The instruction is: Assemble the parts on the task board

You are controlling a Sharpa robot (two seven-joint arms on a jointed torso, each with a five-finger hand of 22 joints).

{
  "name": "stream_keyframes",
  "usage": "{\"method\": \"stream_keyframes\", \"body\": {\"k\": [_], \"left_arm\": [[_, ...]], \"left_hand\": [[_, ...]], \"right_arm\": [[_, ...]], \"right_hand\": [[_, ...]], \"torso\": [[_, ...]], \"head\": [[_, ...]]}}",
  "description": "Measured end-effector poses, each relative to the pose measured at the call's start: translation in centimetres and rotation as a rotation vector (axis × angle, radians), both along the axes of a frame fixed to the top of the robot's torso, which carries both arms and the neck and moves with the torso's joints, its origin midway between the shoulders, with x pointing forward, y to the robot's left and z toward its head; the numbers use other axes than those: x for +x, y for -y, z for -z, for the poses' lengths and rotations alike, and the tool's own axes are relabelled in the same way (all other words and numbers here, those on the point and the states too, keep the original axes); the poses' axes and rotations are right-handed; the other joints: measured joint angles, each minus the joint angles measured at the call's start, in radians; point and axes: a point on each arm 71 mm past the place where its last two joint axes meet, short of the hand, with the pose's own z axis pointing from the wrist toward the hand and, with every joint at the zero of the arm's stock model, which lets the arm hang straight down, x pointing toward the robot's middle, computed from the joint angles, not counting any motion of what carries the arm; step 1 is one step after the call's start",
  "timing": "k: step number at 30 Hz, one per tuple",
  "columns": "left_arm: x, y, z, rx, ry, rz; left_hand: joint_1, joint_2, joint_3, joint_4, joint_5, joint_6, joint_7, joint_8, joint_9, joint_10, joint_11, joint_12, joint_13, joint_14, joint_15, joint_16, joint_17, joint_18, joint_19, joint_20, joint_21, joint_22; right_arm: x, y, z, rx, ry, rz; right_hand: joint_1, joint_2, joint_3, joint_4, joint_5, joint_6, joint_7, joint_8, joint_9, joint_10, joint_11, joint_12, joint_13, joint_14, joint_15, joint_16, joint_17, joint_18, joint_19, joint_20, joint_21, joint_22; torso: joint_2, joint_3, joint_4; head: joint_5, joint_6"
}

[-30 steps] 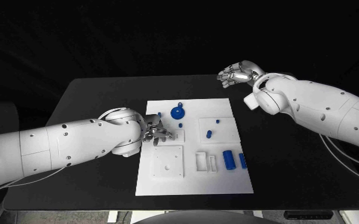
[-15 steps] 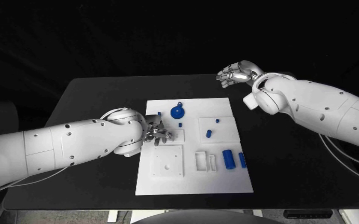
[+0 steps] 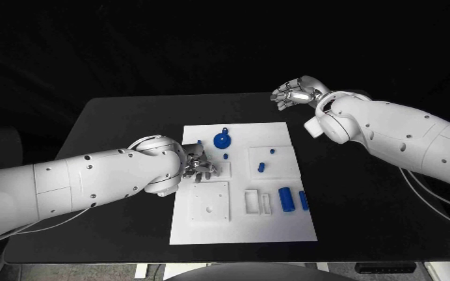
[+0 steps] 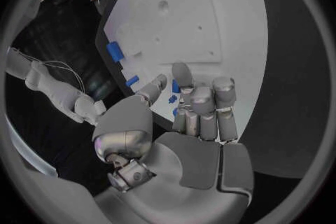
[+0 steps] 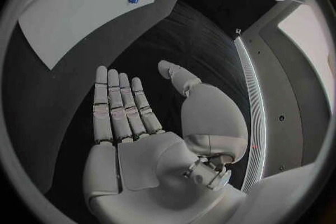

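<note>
Progress looks early, as a judgement: most blue parts lie loose on the task board [image 3: 281, 229], few if any seated. Blue gear [image 3: 222, 141] sits just beyond the left hand [image 3: 198, 166], toward the far edge of the board; a small blue peg [image 3: 226, 157] lies just beside that hand's fingertips; two small blue pieces [image 3: 263, 166] rest on a raised square pad further out to the hand's side; two blue cylinders [image 3: 287, 200] lie well apart from it near the white slotted block [image 3: 255, 201]. The square plate with holes [image 3: 211, 201] just below the left hand shows no part in it. Left hand hovers low over the board's left edge, fingers [image 4: 184, 75] curled down toward small blue bits beneath them; whether it already pinches a piece cannot be told, the fingers hide it. Right hand [image 3: 296, 92] is held up off the board, well apart from every part, beyond the far corner over the black table [image 3: 122, 118]; palm flat, fingers [image 5: 119, 101] straight and apart, holding nothing. Left to do: pick, place and seat nearly everything.
</note>
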Motion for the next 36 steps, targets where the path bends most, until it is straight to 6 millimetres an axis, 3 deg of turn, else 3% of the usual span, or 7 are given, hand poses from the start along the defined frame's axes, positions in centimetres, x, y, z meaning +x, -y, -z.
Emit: {"method": "stream_keyframes", "body": {"k": [7, 14, 22, 26, 31, 36], "left_arm": [[0.15, 0.05, 0.06, -0.001, -0.003, -0.002], [0.34, 0.2, 0.07, 0.001, -0.003, -0.001], [0.52, 0.28, 0.06, 0.0, -0.004, -0.001], [0.6, 0.32, 0.07, -0.001, -0.006, -0.001], [0.64, 0.29, 0.07, -0.001, -0.009, -0.001], [0.65, 0.25, 0.07, -0.002, -0.011, -0.001]], "left_hand": [[-0.002, 0.006, -0.003, 0.003, 0.0, 0.002, -0.002, 0.008, 0.0, 0.002, -0.002, 0.0, 0.002, 0.0, 0.0, 0.0, 0.002, 0.0, 0.0, 0.0, 0.0, 0.0], [0.008, 0.035, -0.003, 0.003, 0.0, 0.0, 0.0, 0.02, -0.007, 0.002, -0.002, 0.0, 0.005, 0.0, 0.0, 0.0, 0.005, 0.0, 0.0, 0.0, 0.004, 0.0], [0.0, 0.053, -0.004, 0.004, 0.0, -0.001, 0.001, 0.029, -0.021, 0.002, -0.002, 0.0, 0.007, 0.0, 0.0, 0.0, 0.008, 0.0, 0.0, 0.0, 0.004, 0.0], [-0.003, 0.065, -0.012, 0.007, 0.0, -0.001, 0.001, 0.037, -0.029, 0.002, -0.002, -0.004, 0.008, 0.0, 0.0, 0.0, 0.009, 0.0, 0.0, 0.0, 0.004, 0.0], [0.004, 0.083, -0.012, 0.007, 0.0, -0.001, 0.001, 0.045, -0.039, 0.002, -0.002, -0.004, 0.01, -0.004, -0.003, 0.0, 0.012, 0.0, 0.0, 0.0, 0.008, 0.002], [0.025, 0.104, -0.015, -0.024, 0.0, -0.004, -0.001, 0.056, -0.058, 0.005, -0.005, -0.004, 0.013, -0.004, -0.003, 0.0, 0.014, 0.0, 0.0, 0.0, 0.008, 0.004]], "right_arm": [[-0.01, -0.03, 0.07, -0.001, -0.001, 0.0], [-0.03, -0.05, 0.14, -0.001, -0.002, -0.001], [-0.04, -0.04, 0.15, -0.001, -0.001, -0.001], [-0.03, -0.16, 0.15, -0.001, -0.001, -0.003], [-0.03, -0.19, 0.15, -0.001, -0.002, -0.004], [-0.04, -0.13, 0.16, -0.002, -0.002, -0.003]], "right_hand": [[0.0, 0.0, 0.0, 0.0, 0.0, 0.0, 0.0, 0.0, 0.0, 0.0, 0.0, 0.0, 0.0, 0.0, 0.0, 0.0, 0.0, 0.0, 0.0, 0.0, 0.0, 0.0], [0.0, 0.0, 0.0, 0.0, 0.0, 0.0, 0.0, 0.0, -0.001, 0.0, 0.0, 0.0, 0.0, 0.0, 0.0, 0.0, -0.001, 0.0, 0.0, 0.0, 0.0, 0.0], [0.0, 0.0, 0.0, 0.0, 0.0, 0.0, 0.0, 0.0, -0.001, 0.0, 0.0, 0.0, -0.001, 0.0, 0.0, 0.0, -0.001, -0.004, 0.0, 0.0, 0.0, 0.0], [0.0, 0.0, 0.0, 0.0, 0.0, 0.0, 0.0, 0.0, -0.001, 0.0, 0.0, 0.0, -0.001, 0.0, 0.0, 0.0, -0.001, 0.009, 0.0, 0.0, 0.0, 0.0], [0.0, 0.0, 0.0, 0.0, 0.0, 0.0, 0.0, 0.0, -0.001, 0.0, 0.0, 0.0, -0.001, 0.0, 0.0, 0.004, -0.001, 0.01, 0.0, 0.0, 0.0, 0.0], [0.0, 0.0, 0.0, 0.0, 0.0, 0.0, 0.0, 0.0, -0.001, 0.0, 0.0, 0.0, -0.002, 0.0, 0.0, 0.004, -0.002, 0.01, 0.0, 0.0, 0.0, 0.0]], "torso": [[0.0, 0.0004, 0.0], [0.0, 0.0005, -0.0002], [0.001, 0.0002, -0.0001], [0.0, 0.0, 0.0], [0.0, -0.0003, -0.0001], [0.0, -0.0007, -0.0006]], "head": [[0.0, 0.0], [-0.001, -0.002], [-0.003, -0.003], [-0.003, -0.003], [-0.003, -0.004], [-0.004, -0.005]]}}
